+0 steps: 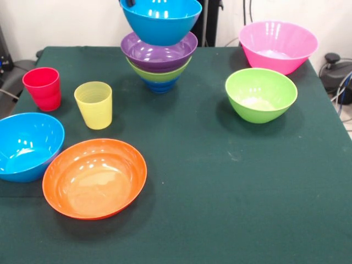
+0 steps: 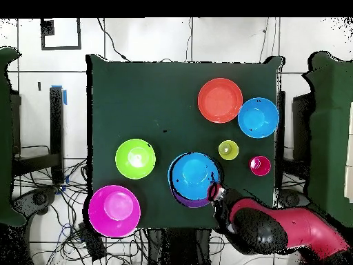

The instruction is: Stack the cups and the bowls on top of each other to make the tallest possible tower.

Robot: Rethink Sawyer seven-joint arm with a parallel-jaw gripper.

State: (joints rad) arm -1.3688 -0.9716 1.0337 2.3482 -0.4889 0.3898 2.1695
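The tower stands at the table's far middle: a small dark blue bowl (image 1: 160,86) lowest, then a lime green bowl (image 1: 159,75) and a purple bowl (image 1: 159,53). My gripper (image 1: 127,3) is shut on the rim of a light blue bowl (image 1: 160,21) and holds it just over the purple one, its base not yet inside. From overhead the gripper (image 2: 215,191) sits at that bowl's (image 2: 194,172) edge. The red cup (image 1: 42,88) and yellow cup (image 1: 94,104) stand upright at the left.
A second light blue bowl (image 1: 27,146) and the orange bowl (image 1: 94,177) lie at the near left. A lime green bowl (image 1: 260,94) and the big pink bowl (image 1: 278,47) stand at the right. The red arm (image 2: 289,231) reaches in beside the tower.
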